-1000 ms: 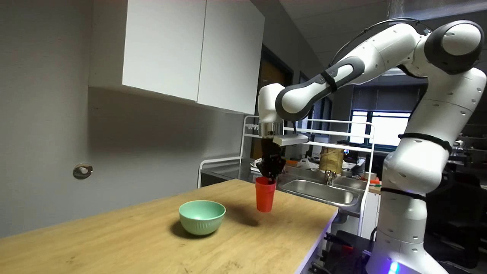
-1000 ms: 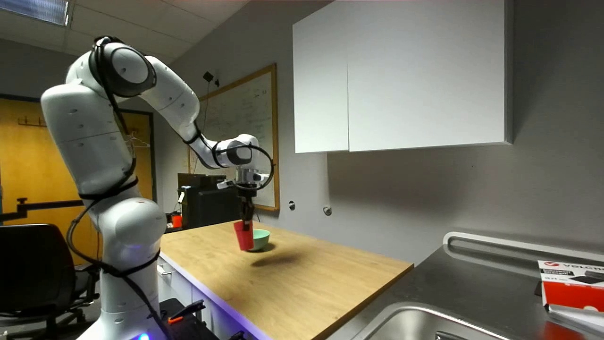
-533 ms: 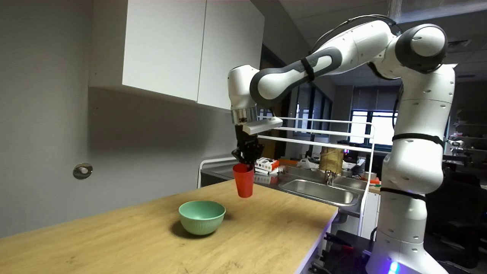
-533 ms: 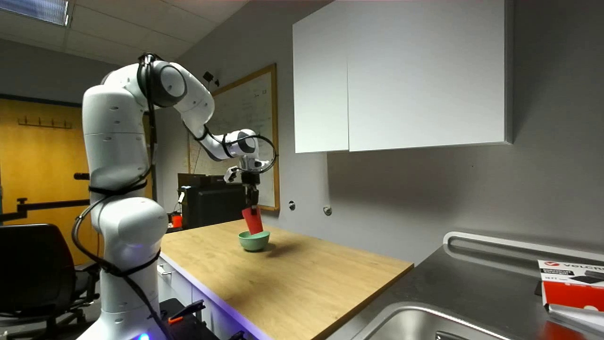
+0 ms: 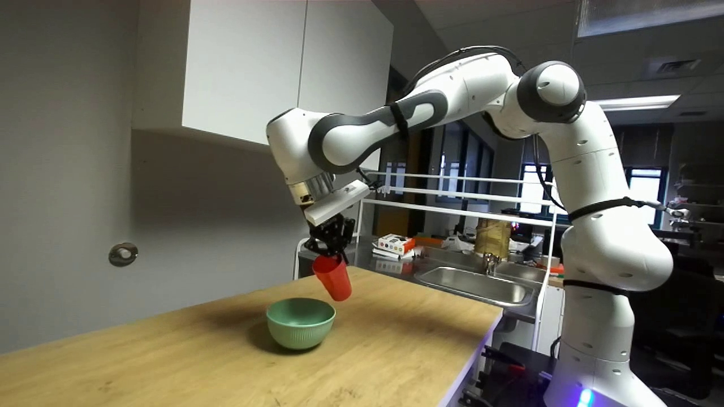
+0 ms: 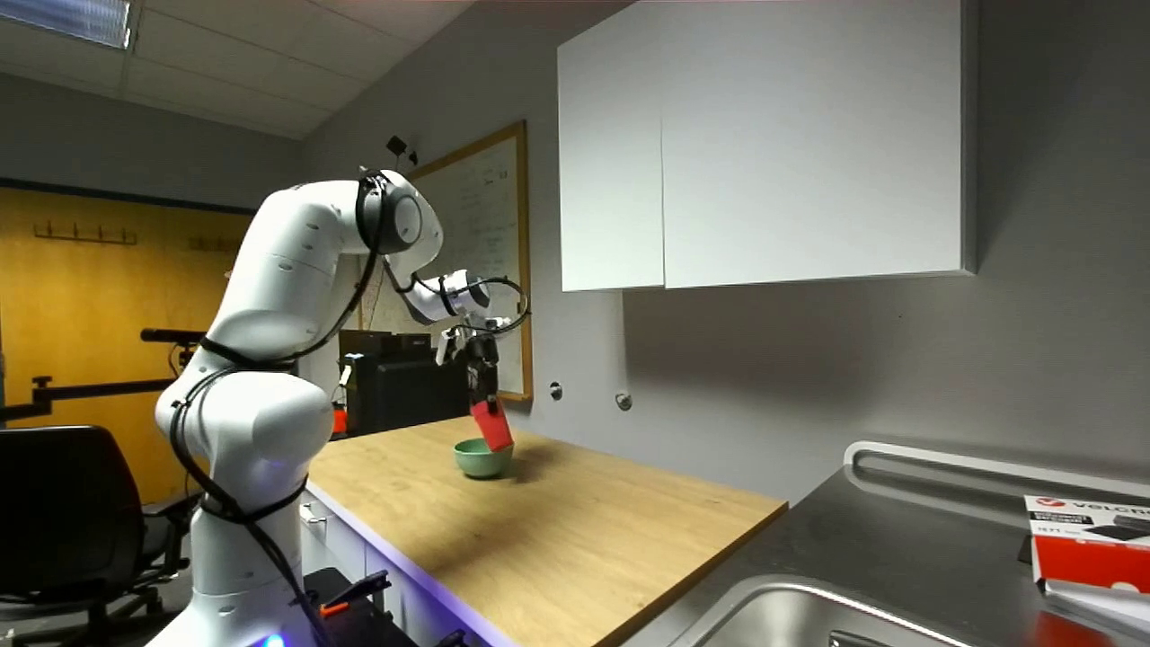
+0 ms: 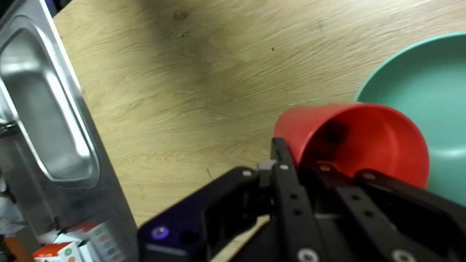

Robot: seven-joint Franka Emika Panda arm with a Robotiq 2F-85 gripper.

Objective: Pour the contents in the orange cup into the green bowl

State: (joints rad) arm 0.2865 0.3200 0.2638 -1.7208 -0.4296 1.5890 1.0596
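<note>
The orange cup [image 5: 334,279] hangs in the air beside and above the green bowl [image 5: 300,330], tilted with its mouth leaning toward the bowl. It also shows tilted in an exterior view [image 6: 492,426]. My gripper [image 7: 296,160] is shut on the cup's wall, one finger outside and one inside the rim. In the wrist view the cup [image 7: 378,142] overlaps the near edge of the bowl [image 7: 444,87]. A dark patch shows inside the cup; I cannot tell whether it is contents or shadow. The visible part of the bowl's inside looks bare.
The bowl stands on a wooden countertop [image 5: 186,362]. A white wall cabinet [image 5: 243,68] hangs above, close to the arm's wrist. A white rack [image 5: 452,212], a steel sink [image 5: 478,285] and boxes [image 5: 396,244] stand past the counter's end.
My gripper has carried the cup toward the bowl, first rising off to the side. The cup has gone from nearly upright to clearly tilted toward the bowl. The bowl has not moved.
</note>
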